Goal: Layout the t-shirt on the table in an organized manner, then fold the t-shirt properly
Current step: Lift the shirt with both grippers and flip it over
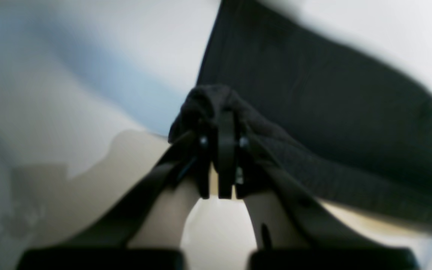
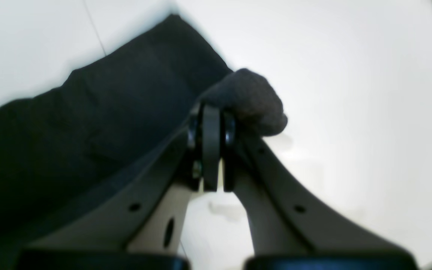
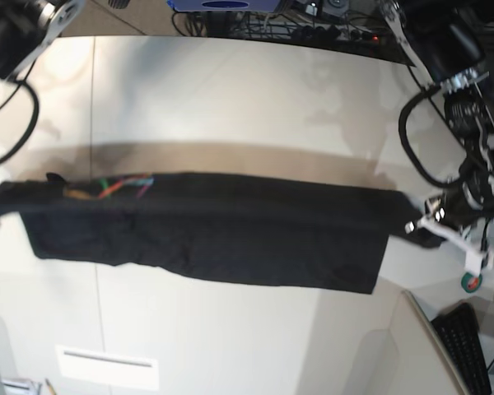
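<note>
Your black t-shirt [image 3: 214, 239] hangs as a taut band above the tabletop [image 3: 230, 99], rainbow print peeking. Left fingers [image 1: 226, 123] and right fingers [image 2: 211, 123] clamp opposite ends.

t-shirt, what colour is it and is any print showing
The t-shirt is plain black, with a sliver of rainbow-coloured lines peeking out near one top corner. The base view shows this best.

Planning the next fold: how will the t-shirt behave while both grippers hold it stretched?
The t-shirt is probably floppy: it hangs between the left gripper and right gripper, bunching at both. Likely light, and its free lower edge may swing.
</note>
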Tool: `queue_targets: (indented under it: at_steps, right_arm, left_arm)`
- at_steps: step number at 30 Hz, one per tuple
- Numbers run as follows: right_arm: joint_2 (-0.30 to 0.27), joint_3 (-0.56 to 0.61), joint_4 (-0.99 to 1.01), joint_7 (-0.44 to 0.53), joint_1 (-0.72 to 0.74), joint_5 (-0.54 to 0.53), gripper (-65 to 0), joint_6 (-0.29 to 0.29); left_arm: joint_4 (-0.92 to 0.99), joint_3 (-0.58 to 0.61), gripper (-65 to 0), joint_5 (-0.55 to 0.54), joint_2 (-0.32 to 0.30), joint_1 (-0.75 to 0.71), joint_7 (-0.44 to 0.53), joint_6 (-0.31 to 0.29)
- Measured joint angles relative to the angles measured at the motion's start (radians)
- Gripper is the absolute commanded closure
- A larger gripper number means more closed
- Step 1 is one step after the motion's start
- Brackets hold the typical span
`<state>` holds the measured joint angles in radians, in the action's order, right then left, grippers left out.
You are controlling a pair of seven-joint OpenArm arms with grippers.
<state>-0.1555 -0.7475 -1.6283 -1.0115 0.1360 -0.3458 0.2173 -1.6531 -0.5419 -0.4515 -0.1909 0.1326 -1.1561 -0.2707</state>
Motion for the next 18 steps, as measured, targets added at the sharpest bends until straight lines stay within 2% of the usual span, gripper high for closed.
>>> queue_targets:
  at_steps: [4,8,10,13,15,18]
  right_arm:
    - [-0.077,0.066,0.232,0.023,0.188,0.013,0.0,-0.004]
    - [-0.119,0.146,0.438,0.158,0.332,0.011,0.0,-0.003]
    - [-0.141,0.187,0.527,0.232,0.405,0.012,0.0,-0.006]
    - [-0.174,0.249,0.651,0.307,0.514,0.016,0.0,-0.008]
    - [-0.191,0.278,0.705,0.362,0.585,0.009,0.0,-0.007]
    - [-0.219,0.316,0.740,0.382,0.675,0.018,0.0,-0.010]
  left_arm:
    - [0.122,0.088,0.0,0.003,-0.018,0.154,-0.002,0.003]
    - [0.300,0.155,0.0,0.010,-0.018,0.328,0.000,0.002]
    - [0.399,0.185,0.0,0.065,-0.013,0.428,0.002,0.002]
    - [0.543,0.240,0.0,0.147,-0.015,0.558,0.129,0.003]
    - [0.647,0.287,0.0,0.159,-0.016,0.645,0.219,0.002]
    - [0.808,0.338,0.0,0.163,-0.012,0.768,0.279,0.002]
